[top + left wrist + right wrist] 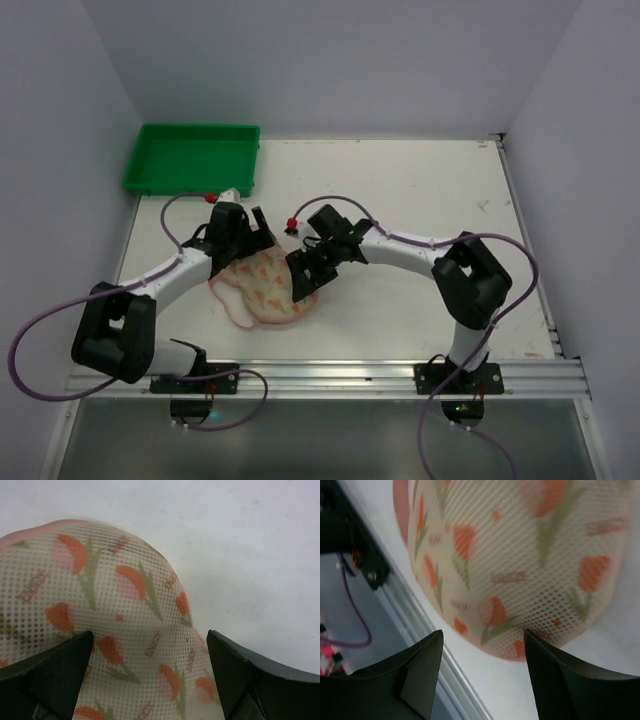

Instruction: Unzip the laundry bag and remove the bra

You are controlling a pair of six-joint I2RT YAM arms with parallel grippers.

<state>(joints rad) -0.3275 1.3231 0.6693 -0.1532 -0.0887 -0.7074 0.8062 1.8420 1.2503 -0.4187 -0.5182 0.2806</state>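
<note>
Two-handedly straddling the bag (262,292) lying on the worktop (420,190), left hand (256,240) spread apart over its far lobe, right hand (303,278) spread apart over its near-right end, both equally close.

Lab setup: white booth walls (60,130), white table (420,180) (alu rail (330,377) edge).

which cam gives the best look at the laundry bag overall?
Top external: only it shows the laundry bag nearly whole, though partly hidden at the far edge. Left wrist shows just printed mesh close up; right wrist shows one rounded end, blurry.
</note>
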